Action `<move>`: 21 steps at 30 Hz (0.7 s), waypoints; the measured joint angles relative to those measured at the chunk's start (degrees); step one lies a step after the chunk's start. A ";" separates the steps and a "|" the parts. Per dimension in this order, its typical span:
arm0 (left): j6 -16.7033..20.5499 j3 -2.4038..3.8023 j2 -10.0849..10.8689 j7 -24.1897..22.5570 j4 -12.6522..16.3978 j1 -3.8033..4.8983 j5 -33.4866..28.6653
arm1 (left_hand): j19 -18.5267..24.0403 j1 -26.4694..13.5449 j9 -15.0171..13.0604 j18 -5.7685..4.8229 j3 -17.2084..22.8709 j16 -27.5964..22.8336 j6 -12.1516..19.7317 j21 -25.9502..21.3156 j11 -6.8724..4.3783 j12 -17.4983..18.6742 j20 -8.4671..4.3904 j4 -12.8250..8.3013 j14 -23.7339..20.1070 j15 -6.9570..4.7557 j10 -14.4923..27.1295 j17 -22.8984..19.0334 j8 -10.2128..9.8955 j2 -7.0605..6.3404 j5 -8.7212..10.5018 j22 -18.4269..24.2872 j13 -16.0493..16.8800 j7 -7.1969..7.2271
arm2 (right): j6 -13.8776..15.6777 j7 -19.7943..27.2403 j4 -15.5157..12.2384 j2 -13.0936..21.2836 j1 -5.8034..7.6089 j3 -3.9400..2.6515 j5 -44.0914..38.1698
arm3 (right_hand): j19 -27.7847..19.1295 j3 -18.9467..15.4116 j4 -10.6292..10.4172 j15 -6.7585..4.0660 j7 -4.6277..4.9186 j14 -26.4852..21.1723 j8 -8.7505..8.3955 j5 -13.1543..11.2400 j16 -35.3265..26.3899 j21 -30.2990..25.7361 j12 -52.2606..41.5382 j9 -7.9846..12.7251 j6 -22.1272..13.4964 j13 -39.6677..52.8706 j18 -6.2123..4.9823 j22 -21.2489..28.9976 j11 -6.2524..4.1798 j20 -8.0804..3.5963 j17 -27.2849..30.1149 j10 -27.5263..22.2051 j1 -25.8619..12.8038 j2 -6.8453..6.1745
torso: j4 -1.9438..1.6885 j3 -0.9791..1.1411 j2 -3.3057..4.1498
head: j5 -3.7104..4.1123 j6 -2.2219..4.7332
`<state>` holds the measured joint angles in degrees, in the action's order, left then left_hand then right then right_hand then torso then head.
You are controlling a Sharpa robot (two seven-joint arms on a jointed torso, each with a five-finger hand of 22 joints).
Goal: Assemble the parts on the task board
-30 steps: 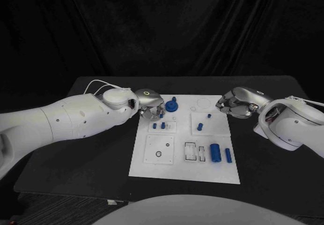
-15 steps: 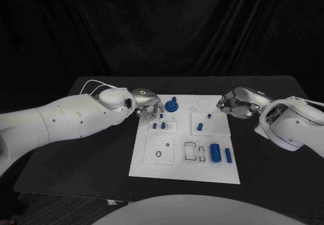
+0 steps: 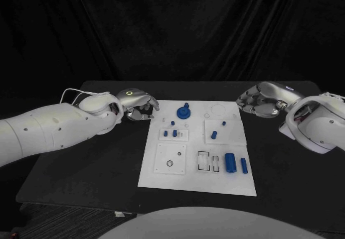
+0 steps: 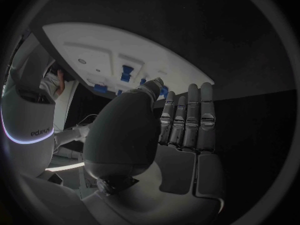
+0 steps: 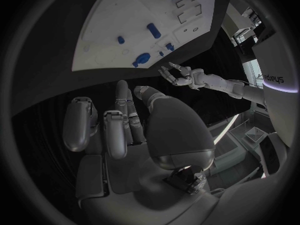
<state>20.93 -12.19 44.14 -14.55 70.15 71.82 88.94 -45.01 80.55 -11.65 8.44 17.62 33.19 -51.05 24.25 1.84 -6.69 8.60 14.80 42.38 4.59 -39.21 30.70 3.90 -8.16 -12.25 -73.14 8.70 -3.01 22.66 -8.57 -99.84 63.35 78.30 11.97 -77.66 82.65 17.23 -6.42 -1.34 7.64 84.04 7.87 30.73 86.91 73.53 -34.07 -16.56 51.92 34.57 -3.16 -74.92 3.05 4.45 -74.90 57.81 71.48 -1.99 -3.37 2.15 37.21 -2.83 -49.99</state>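
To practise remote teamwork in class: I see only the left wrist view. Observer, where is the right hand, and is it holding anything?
Observer: The right hand hangs beside the board's far right corner, holding nothing.
Operator: Which blue pieces lie nearest the board's front edge?
Observer: A thick blue cylinder lies beside a thin blue cylinder, on the board's right side.
Operator: Is my left hand over the board?
Observer: No. The left hand is over the black table, just off the board's far left corner.
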 measured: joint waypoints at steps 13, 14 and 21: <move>1.00 0.01 4.95 -17.25 6.36 0.25 -47.75 | 43.38 -15.09 9.35 -2.67 -16.43 -30.83 32.28 -23.04 1.25 3.20 6.56 1.93 -40.67 5.13 32.71 -28.13 -1.70 9.79 -10.91 53.94 -6.95 -2.21 | -2.12 4.20 5.67 -6.02 5.52 -0.05 -12.95 | -3.91 -12.04 -4.97 1.43 -4.55 -0.08 -3.91 -21.17 -2.35 -8.23 25.63 5.41 -2.57 -25.88 -1.47 0.01 2.88 1.61 0.00 -8.67 5.69 -5.27 | -0.01 -0.05 -0.04 | 0.63 0.00; 0.25 0.01 5.07 -18.21 6.87 0.25 -50.53 | 43.98 -14.93 9.61 -2.03 -17.77 -31.92 33.95 -23.06 1.23 3.21 6.35 1.95 -41.40 4.43 33.94 -29.32 -1.91 10.52 -10.19 57.31 -7.14 -2.30 | -2.47 4.79 6.28 -6.58 5.39 -0.06 -14.21 | -4.34 -12.15 -5.08 1.44 -4.59 -0.08 -3.91 -20.51 -2.83 -9.02 25.58 5.73 -2.61 -26.14 -1.81 0.01 2.66 1.56 0.04 -8.45 6.66 -4.99 | -0.01 -0.08 -0.04 | 0.70 0.00; -8.18 -0.01 6.14 -22.04 10.72 0.25 -66.50 | 44.96 -14.89 10.04 0.45 -25.29 -32.99 38.72 -23.41 -1.67 3.21 4.41 1.98 -42.35 2.49 37.12 -30.61 -2.25 13.57 -6.08 66.30 -7.59 2.42 | -5.02 10.23 10.59 -9.46 2.64 0.02 -20.32 | -4.42 -11.93 -4.25 0.82 -3.67 -1.97 -3.91 -17.66 -5.72 -8.11 23.18 6.77 -1.27 -26.27 -1.81 0.01 1.50 1.58 4.92 -4.95 10.13 -3.12 | -0.40 -0.57 -0.18 | 1.88 0.00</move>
<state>12.76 -12.21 50.28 -36.59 80.87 72.07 22.44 -0.04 65.65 -1.61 8.90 -7.67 0.20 -12.33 0.84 0.17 -3.48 13.00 16.78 0.03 7.08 -2.10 0.09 1.64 5.40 -18.34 -6.84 1.11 -0.59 17.64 1.66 -89.25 53.89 80.93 11.98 -97.99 78.22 5.29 -10.66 -0.53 3.97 82.07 3.96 13.07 81.19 65.41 -10.88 -9.78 50.64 8.30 -4.97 -74.91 4.55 6.03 -69.99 52.86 81.61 -5.11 -3.76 1.59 37.03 -0.95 -49.99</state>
